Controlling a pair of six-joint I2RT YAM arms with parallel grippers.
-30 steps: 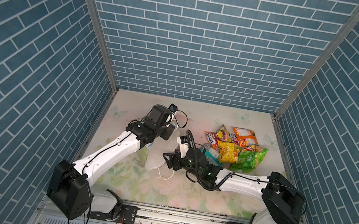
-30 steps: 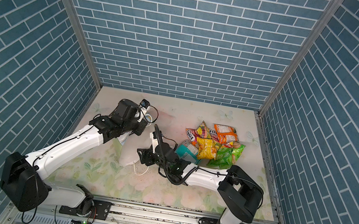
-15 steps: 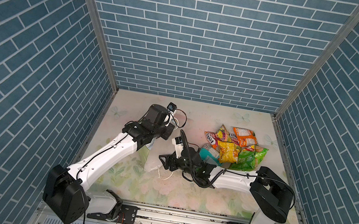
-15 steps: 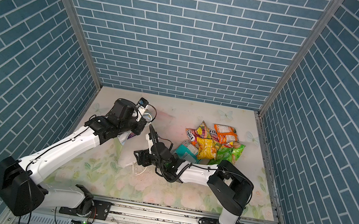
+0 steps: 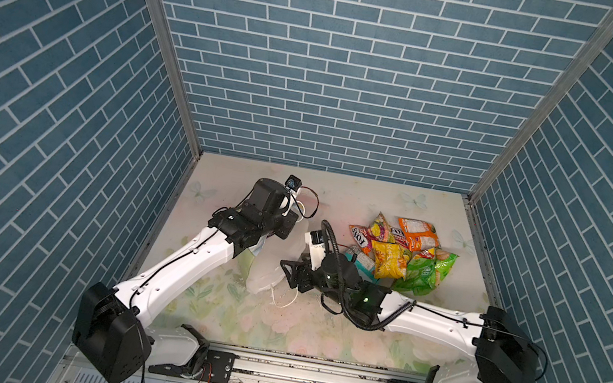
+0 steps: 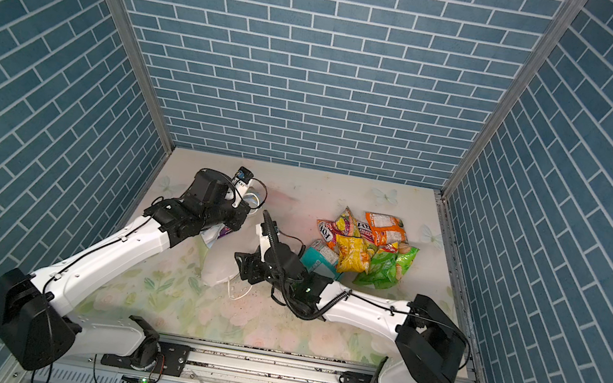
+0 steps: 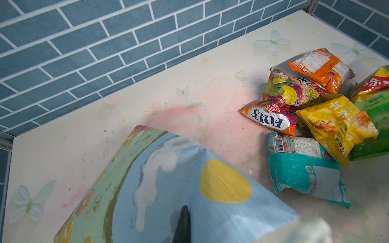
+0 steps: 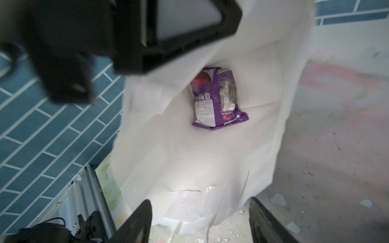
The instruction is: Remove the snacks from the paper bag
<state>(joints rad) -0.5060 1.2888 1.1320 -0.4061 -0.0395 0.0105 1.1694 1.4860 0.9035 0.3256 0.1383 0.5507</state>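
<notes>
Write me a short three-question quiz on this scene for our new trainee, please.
1. True or false: the paper bag is already empty.
2. What colour is the packet lying inside it? A teal, B purple, C orange.
3. Fill in: the right gripper sits at the bag's mouth with its jaws ____.
Key: 1 false; 2 B; 3 open.

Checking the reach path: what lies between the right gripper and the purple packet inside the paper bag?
In the right wrist view, only the bare white inside of the paper bag lies between the right gripper and the purple packet.
</notes>
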